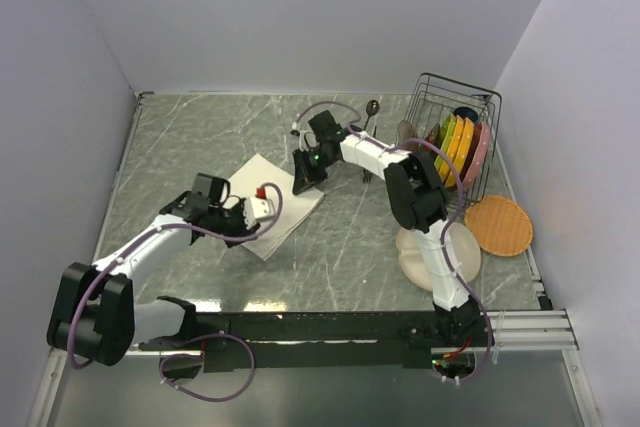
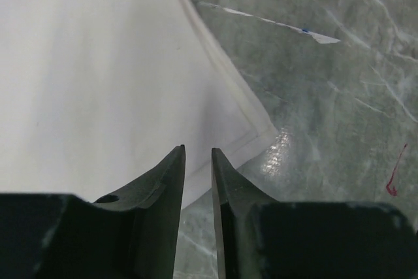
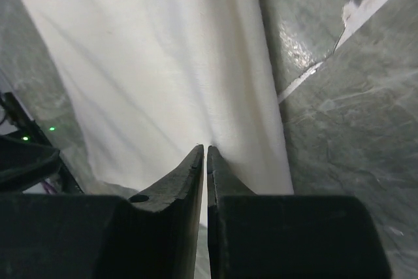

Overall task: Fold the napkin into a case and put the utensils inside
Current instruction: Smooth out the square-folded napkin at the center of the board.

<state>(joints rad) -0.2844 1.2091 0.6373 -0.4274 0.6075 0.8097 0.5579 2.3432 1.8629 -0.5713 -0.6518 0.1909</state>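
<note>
The napkin [image 1: 290, 212] lies flat on the table [image 1: 200, 137], not yet a case, with an arm at each of two opposite sides. The left pincer [image 2: 198, 150] has its jaws a narrow slit apart over the hemmed edge. A corner lies just ahead of its tips and to the right, with bare table beyond. Whether any cloth sits in that slit cannot be told. The right pincer [image 3: 204, 148] has its jaws all but together at the opposite edge, and creases run toward its tips, so it looks clamped on the napkin. The spoon [image 1: 371, 108] lies well beyond the right pincer, apart from the cloth; the fork I cannot pick out for sure. The step in hand looks like the first fold. To do it well, each pincer should hold the hem firmly before any lift, and the left one likely needs to sit low enough to catch cloth rather than skate over it. Both should then rise together, just clear of the table, and carry the edge across at one pace so the fold runs straight. A one-sided pull would skew it or drag the whole napkin.
</note>
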